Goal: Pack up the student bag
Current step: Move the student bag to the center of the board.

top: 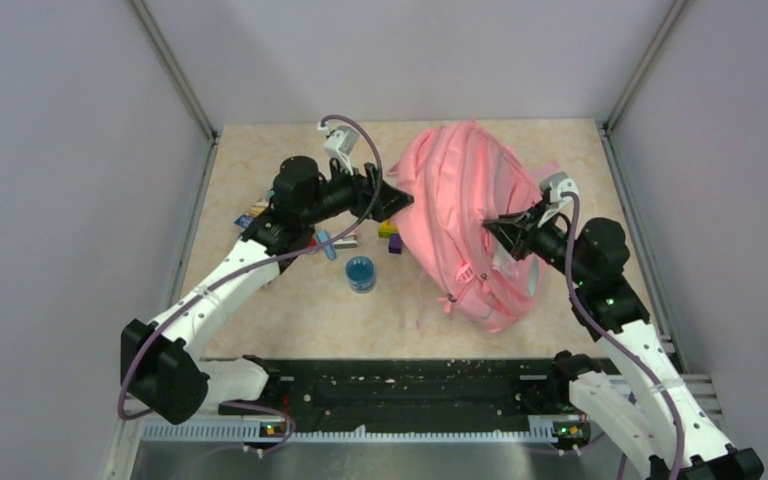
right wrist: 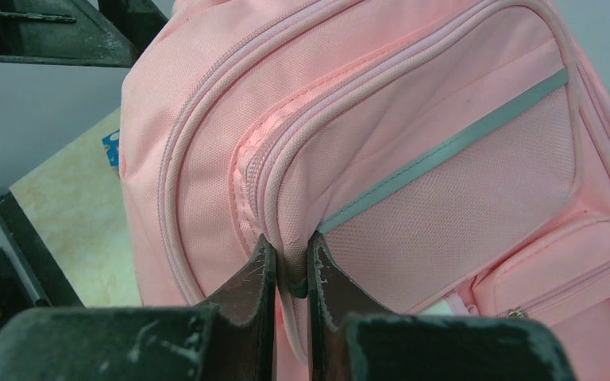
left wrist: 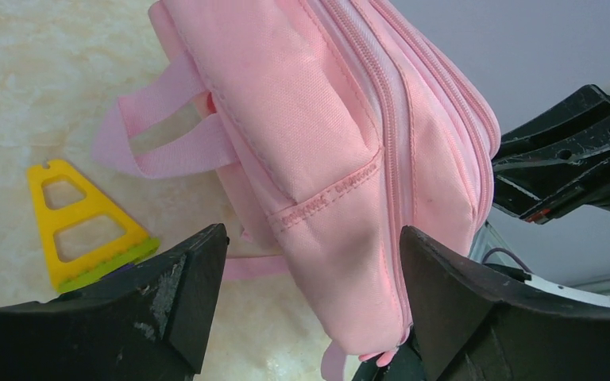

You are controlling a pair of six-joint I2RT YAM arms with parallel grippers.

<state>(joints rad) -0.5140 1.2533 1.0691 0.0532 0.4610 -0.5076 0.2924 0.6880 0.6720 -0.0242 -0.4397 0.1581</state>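
Note:
The student bag point(top: 470, 220) is a big soft pink backpack, held partly upright at the table's middle right. My right gripper point(top: 490, 227) is shut on a pinched fold of its front panel point(right wrist: 292, 252), beside a grey-green trim strip point(right wrist: 445, 151). My left gripper point(top: 396, 198) stands open at the bag's left side. Its wide-apart fingers point(left wrist: 183, 286) straddle a lower corner of the bag point(left wrist: 349, 262) without pressing it. A pink carry strap point(left wrist: 167, 143) hangs off the bag's back.
A yellow triangular ruler point(left wrist: 79, 222) lies on the table left of the bag. A round blue container point(top: 360, 273) sits in front of it, with small coloured items point(top: 392, 235) and a card point(top: 245, 220) near my left arm. Grey walls enclose the table.

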